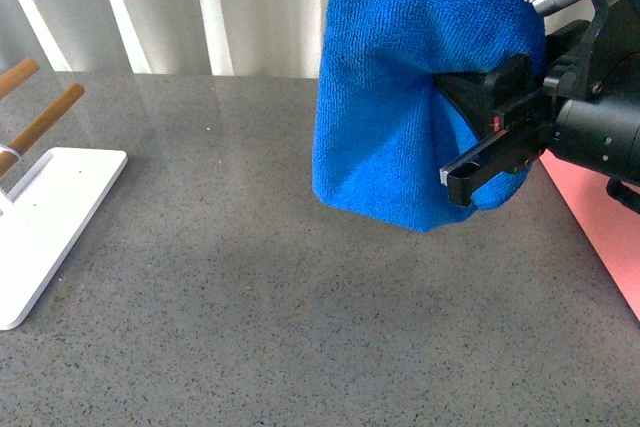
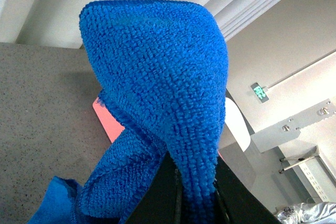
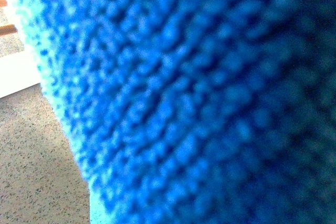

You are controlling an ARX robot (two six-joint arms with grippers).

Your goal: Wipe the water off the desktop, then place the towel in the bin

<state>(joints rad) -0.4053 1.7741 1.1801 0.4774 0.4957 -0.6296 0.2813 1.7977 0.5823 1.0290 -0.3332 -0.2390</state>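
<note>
towel (image 1: 400, 77) top cut off; right fingers (image 1: 480, 162) half hidden; bin (image 1: 592, 227) edge only

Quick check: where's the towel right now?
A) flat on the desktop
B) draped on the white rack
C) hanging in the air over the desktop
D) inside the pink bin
C: the towel hangs with its lower edge clear above the desktop, and none of it is in the bin.
</note>
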